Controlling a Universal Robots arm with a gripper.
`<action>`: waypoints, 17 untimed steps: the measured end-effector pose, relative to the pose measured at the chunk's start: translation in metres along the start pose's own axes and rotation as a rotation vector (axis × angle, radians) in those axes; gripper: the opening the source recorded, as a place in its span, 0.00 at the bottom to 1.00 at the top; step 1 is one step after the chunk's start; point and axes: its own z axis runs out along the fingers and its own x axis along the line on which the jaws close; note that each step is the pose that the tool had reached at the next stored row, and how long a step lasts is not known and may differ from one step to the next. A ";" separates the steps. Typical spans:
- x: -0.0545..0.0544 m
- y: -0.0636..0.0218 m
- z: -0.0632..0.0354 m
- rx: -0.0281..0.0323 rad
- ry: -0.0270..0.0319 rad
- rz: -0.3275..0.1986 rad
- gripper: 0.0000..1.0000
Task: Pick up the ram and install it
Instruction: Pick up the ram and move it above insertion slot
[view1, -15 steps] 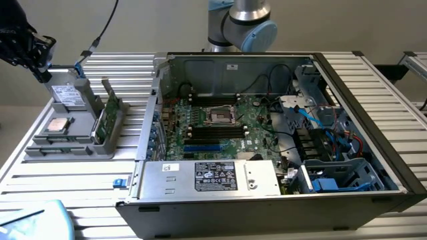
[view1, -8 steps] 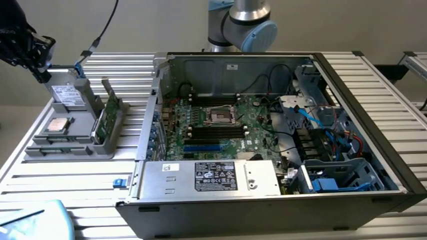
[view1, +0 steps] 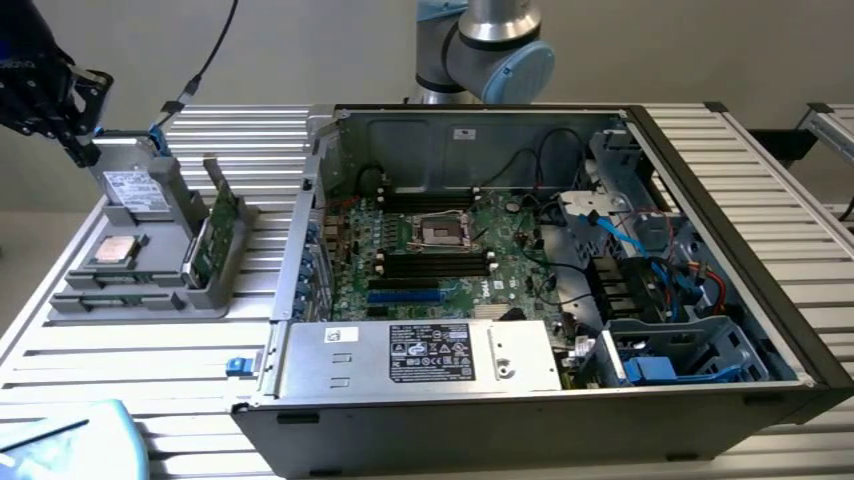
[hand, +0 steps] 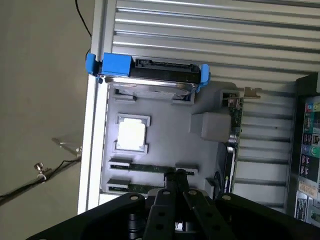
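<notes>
Gripper (hand: 176, 176) fingers pressed together, hovering above gray tray (hand: 170, 145). Ram (hand: 145, 167) sits in tray slot well below fingertips. Tray rests on slatted aluminium table (hand: 200, 35); open computer case (view1: 747, 250) stands to exterior view's right. Beige floor (hand: 40, 100) beyond table edge.

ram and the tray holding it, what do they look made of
Ram: thin green strip, looks like matte circuit board. Tray: likely plastic, matte uniform grey with blocky moulded holders; could be printed.
</notes>
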 end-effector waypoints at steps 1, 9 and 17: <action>0.000 0.0000 0.0001 -0.0003 0.0031 -0.017 0.11; 0.000 -0.0002 0.0023 -0.0042 0.0395 -0.150 0.11; 0.000 -0.0003 0.0048 -0.0064 0.0778 -0.282 0.11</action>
